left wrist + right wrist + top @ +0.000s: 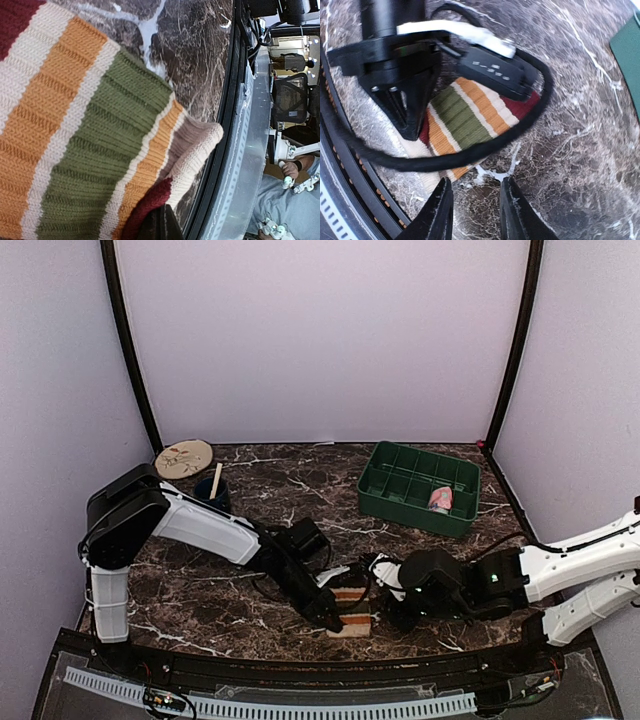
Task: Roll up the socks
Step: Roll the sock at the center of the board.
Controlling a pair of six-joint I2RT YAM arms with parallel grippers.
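Note:
A striped sock [352, 598], with green, orange, cream and maroon bands, lies flat near the table's front edge. It fills about the left half of the left wrist view [90, 150]. My left gripper [335, 618] is down on the sock's near end, and in its wrist view it [162, 224] is shut on the folded maroon and cream edge. My right gripper [392, 602] sits just right of the sock, open and empty. In the right wrist view it [476, 212] hovers over bare marble beside the sock [470, 112], with the left gripper [402, 95] pressed on the sock's far corner.
A green compartment tray [400, 485] stands at the back right with a pink rolled sock [440, 499] in one cell. A round wooden disc [184, 458] and a dark cup [213, 492] with a stick sit at the back left. The left arm's black cable [485, 145] crosses the sock.

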